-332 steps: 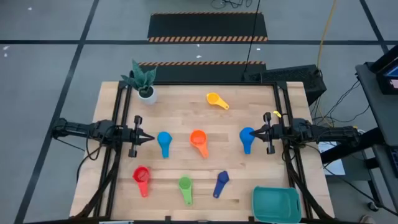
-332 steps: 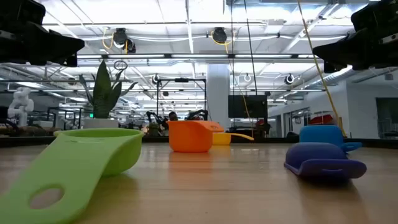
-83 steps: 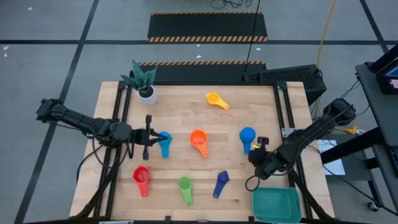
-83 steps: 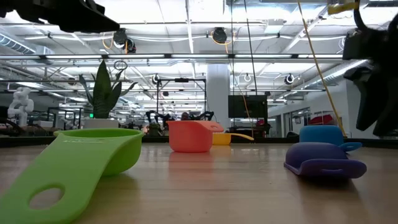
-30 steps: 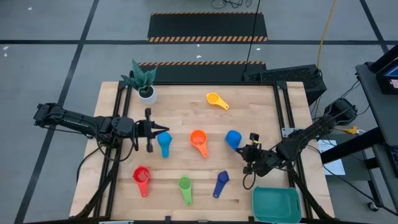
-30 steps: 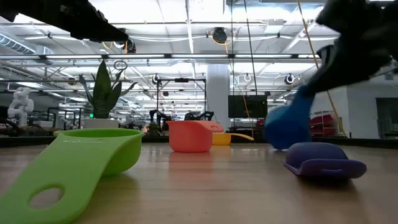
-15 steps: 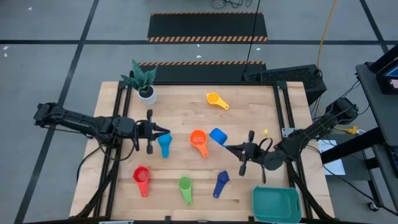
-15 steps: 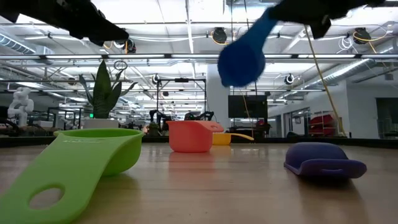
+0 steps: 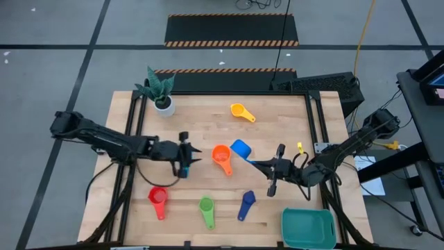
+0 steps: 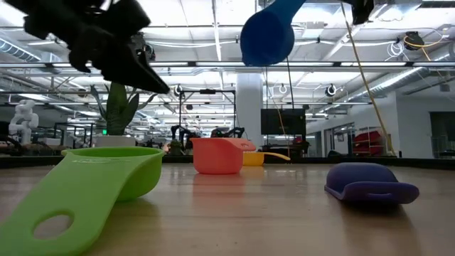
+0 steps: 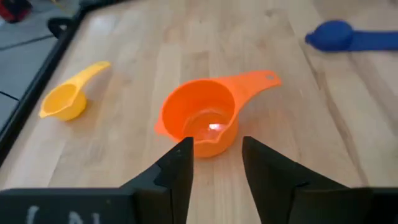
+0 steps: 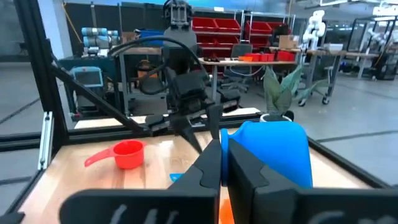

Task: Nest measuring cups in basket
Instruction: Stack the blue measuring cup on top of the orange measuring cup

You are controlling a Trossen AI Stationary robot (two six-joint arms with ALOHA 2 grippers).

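My right gripper [image 9: 255, 164] is shut on a blue measuring cup [image 9: 241, 148], held high over the table's middle [image 10: 266, 34]. My left gripper [image 9: 200, 158] stands open just left of the orange cup [image 9: 222, 158]; its fingers [image 11: 181, 163] point toward that cup [image 11: 199, 118], still short of it. A light-blue cup [image 9: 184, 169] peeks out beneath the left gripper. The yellow [image 9: 241, 111], red [image 9: 158, 200], green [image 9: 207, 210] and dark-blue [image 9: 246, 205] cups lie on the wood. The teal basket [image 9: 307, 228] sits at the near right corner. My right gripper pinches the blue cup's handle [image 9: 250, 159] between its two shut fingers, which lie about level and come from the table's right, along the handle. The bowl [image 12: 273, 155] sticks out beyond the fingertips, lifted well clear of the table.
A white pot with a plant [image 9: 164, 104] stands at the far left corner. Black frame rails [image 9: 135, 132] run along both table sides. Bare wood lies between the orange cup and the basket.
My right gripper has risen and tipped up to level, carrying the blue cup from the table to high over it and toward the left. My left gripper has gone down and toward the table's right, nearer the orange cup, and has opened.
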